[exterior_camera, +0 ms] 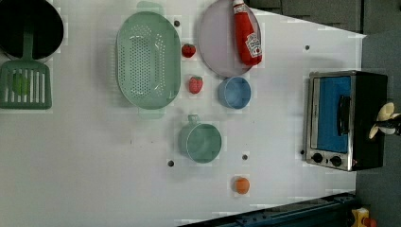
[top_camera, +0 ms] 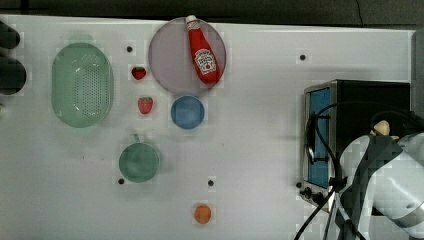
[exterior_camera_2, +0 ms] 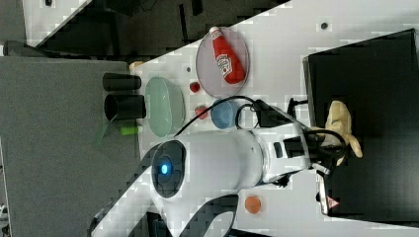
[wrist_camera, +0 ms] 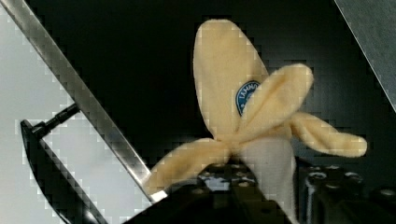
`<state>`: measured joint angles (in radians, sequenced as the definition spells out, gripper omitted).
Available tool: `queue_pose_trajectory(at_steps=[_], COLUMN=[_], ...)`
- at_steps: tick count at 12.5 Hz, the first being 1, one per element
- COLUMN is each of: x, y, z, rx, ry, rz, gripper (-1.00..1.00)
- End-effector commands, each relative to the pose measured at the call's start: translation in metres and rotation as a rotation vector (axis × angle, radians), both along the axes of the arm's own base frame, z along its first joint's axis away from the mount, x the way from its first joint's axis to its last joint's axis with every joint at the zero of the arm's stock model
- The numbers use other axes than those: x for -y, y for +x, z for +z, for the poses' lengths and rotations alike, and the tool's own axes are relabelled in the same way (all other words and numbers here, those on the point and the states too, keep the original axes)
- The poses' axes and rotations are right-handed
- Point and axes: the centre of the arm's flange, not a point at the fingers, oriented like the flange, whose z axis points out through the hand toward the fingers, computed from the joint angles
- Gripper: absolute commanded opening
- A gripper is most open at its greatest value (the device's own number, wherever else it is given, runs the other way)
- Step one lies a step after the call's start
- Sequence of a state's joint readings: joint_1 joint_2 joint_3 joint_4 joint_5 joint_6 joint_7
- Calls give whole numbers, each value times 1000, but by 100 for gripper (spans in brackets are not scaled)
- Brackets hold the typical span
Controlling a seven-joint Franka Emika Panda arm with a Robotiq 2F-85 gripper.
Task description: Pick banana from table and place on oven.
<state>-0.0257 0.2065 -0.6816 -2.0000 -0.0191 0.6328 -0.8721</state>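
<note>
The banana (wrist_camera: 243, 93), a pale yellow plush toy with peel flaps spread and a blue sticker, lies over the black top of the oven (exterior_camera_2: 375, 74). Its whitish lower end runs down between my gripper's (wrist_camera: 266, 186) dark fingers, which press against it on both sides. From the right view the banana (exterior_camera_2: 341, 123) rests near the oven top's left edge, with the gripper (exterior_camera_2: 328, 143) around its lower part. In the top view the banana's tip (top_camera: 382, 127) peeks out above my arm, over the oven (top_camera: 370, 100) on the white table (top_camera: 250, 150). In the left view the banana (exterior_camera: 385, 113) shows at the oven's (exterior_camera: 369, 94) right side.
On the table stand a plate (top_camera: 170, 65) with a ketchup bottle (top_camera: 202, 50), a blue bowl (top_camera: 187, 112), two strawberries (top_camera: 145, 104), a green colander (top_camera: 82, 84), a green cup (top_camera: 139, 162) and an orange fruit (top_camera: 202, 214). Black cables (top_camera: 320, 145) hang before the oven door.
</note>
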Motion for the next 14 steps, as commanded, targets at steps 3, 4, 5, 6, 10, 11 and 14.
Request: queue_pose_trajectory(at_steps=[3,4,5,6,10,11,14], x=[3,3,1,1,-15,-27,-77], y=[4,5,9,13,26,29,37], z=[23,24,30,38,101,120,182], rx=[35,39,48,57,89,84,107], ry=[-25,-28,-35,-43,-21,4,61], rz=[104,107,113,118,148,161,148], gripper=[41,64,86,99,100,100,100])
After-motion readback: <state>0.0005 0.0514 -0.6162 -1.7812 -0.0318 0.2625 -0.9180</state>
